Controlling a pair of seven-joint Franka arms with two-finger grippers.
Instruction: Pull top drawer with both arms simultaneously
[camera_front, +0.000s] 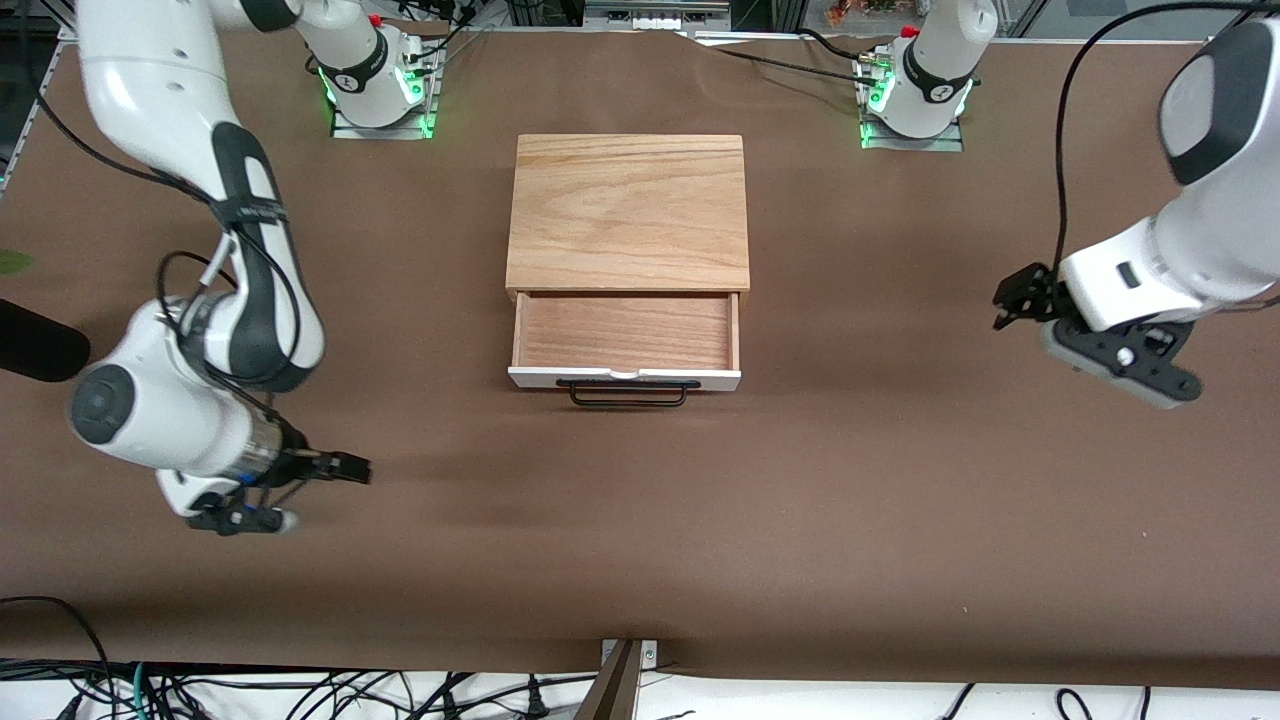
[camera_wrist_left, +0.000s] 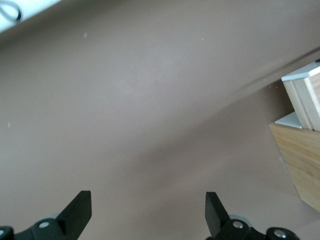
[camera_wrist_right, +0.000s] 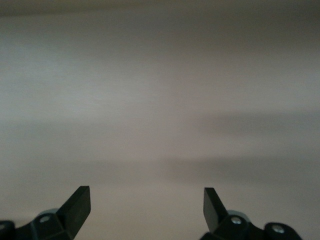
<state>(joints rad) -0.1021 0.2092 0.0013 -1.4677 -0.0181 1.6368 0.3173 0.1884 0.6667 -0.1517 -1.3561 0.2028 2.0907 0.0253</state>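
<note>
1. The right arm (camera_front: 190, 290) reached down from its base at the top of the front view, at the right arm's end of the brown table (camera_front: 900, 500).
2. The right gripper (camera_front: 352, 468) hung low over bare table, well apart from the drawer and toward the right arm's end. Its 2 fingers (camera_wrist_right: 77, 202) stood wide apart with nothing between them, and only tabletop showed in the right wrist view.
3. The cabinet (camera_front: 628, 210) sat mid-table between the 2 bases, its oak lid facing up.
4. The top drawer (camera_front: 626, 335) stood pulled out of the cabinet toward the front camera. Its light wood tray showed bare inside. The white face panel (camera_front: 625, 378) was the part nearest the camera, and the black wire handle (camera_front: 628, 394) ran along it.
5. The left arm (camera_front: 1190, 240) came in at the left arm's end of the table.
6. The left gripper (camera_front: 1015, 298) hung over bare table, well apart from the drawer. Its 2 fingers (camera_wrist_left: 80, 210) were spread wide and held nothing. A corner of the cabinet and drawer showed at the edge of the left wrist view.
</note>
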